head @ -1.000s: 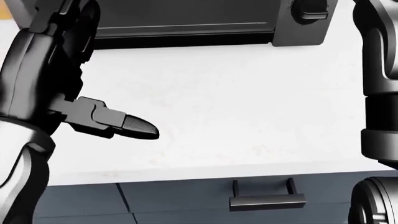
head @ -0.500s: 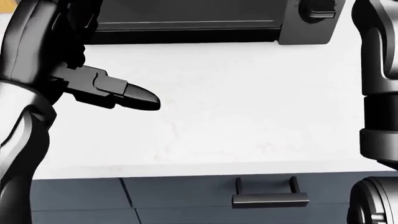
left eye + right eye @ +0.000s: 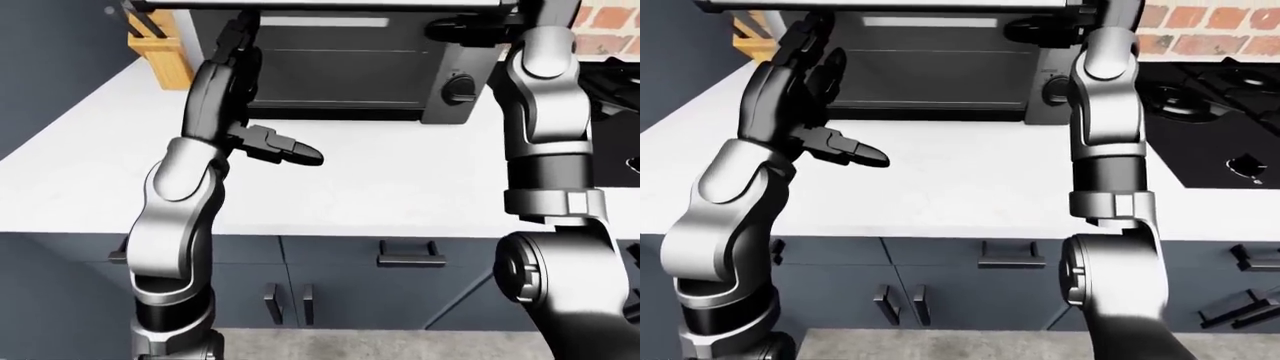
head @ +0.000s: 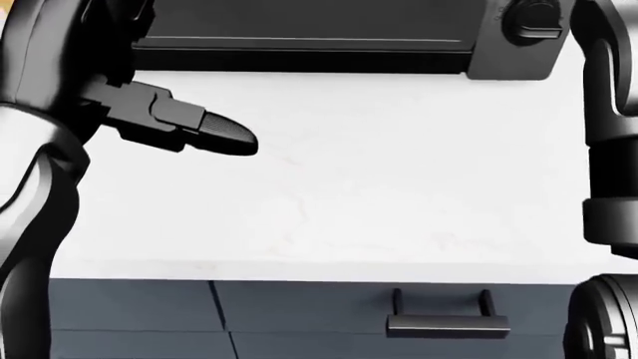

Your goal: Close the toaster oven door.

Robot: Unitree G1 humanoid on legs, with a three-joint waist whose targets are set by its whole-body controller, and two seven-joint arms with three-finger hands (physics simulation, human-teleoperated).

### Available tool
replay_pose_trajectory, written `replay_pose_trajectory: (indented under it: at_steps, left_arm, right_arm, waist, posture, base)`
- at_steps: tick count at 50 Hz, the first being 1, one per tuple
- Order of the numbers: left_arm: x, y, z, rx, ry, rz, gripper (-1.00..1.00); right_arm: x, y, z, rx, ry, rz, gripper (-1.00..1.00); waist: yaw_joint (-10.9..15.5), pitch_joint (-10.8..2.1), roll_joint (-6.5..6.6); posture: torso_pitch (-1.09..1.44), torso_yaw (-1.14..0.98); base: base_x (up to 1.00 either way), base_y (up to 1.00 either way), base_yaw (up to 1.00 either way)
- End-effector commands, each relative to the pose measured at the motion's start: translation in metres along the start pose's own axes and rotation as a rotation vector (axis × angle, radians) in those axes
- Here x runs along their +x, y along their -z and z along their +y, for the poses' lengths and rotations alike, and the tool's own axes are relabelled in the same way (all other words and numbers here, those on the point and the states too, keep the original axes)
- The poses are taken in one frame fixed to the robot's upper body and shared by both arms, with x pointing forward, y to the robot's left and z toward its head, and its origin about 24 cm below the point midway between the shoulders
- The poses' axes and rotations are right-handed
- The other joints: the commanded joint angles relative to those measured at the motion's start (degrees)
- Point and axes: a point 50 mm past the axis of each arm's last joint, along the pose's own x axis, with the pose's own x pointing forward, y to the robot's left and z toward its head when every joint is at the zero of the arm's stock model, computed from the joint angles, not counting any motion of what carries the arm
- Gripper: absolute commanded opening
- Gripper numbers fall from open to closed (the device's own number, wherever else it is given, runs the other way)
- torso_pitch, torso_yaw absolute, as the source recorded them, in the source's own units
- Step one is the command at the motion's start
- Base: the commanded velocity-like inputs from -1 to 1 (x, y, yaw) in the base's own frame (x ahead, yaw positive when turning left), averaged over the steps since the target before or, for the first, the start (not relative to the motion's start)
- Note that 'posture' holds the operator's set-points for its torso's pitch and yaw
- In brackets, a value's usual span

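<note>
I am standing at a white counter with the toaster oven at the top of both eye views, set against the wall. Its door juts out toward me as a pale edge along the top of the pictures, not shut. A dark knob shows on the oven's right panel.

My left hand is raised just below the door's left end, fingers spread and holding nothing, with the thumb sticking out to the right over the counter. My right arm rises straight up beside the knob panel; my right hand is at the door's right end, but I cannot tell how its fingers stand.

A wooden knife block sits at upper left, a black stove at right below a brick wall. Grey drawers with a dark handle run under the counter.
</note>
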Motion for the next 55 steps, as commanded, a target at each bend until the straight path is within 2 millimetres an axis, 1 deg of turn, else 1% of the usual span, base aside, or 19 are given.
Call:
replay_pose_trajectory:
  at_steps: [1,16,35,37,46,55]
  left_arm:
    - [-0.001,-0.023,0.009,0.031,-0.066,-0.12,1.0]
    - [0.011,-0.029,0.014,0.045,-0.074,-0.127,1.0]
    - [0.031,-0.025,0.014,0.056,-0.054,-0.093,1.0]
    - [0.033,-0.024,0.013,0.03,-0.041,-0.073,1.0]
    - [0.045,-0.025,0.014,0.043,-0.031,-0.063,1.0]
    - [0.052,-0.026,0.011,0.049,-0.009,-0.051,1.0]
  right_arm:
    - [0.003,-0.021,-0.007,0.024,0.035,-0.071,1.0]
    - [0.002,-0.021,-0.008,0.027,0.048,-0.068,1.0]
    - [0.002,-0.02,-0.01,0.02,0.056,-0.07,1.0]
    - [0.002,-0.02,-0.01,0.02,0.056,-0.07,1.0]
    - [0.001,-0.017,-0.009,0.018,0.055,-0.064,1.0]
    - [0.001,-0.015,-0.01,0.018,0.059,-0.06,1.0]
  waist:
    - [0.13,-1.78,-0.06]
    - [0.23,-1.76,-0.08]
    - [0.25,-1.76,-0.02]
    - [0.26,-1.78,-0.01]
    - [0.25,-1.85,0.04]
    - [0.3,-1.89,-0.03]
  posture:
    - [0.0,0.0]
    - [0.0,0.0]
    - [0.0,0.0]
    - [0.0,0.0]
    - [0.0,0.0]
    - [0.0,0.0]
  base:
    - [0.0,0.0,0.0]
    - [0.0,0.0,0.0]
    - [0.0,0.0,0.0]
    - [0.0,0.0,0.0]
    - [0.0,0.0,0.0]
    - [0.0,0.0,0.0]
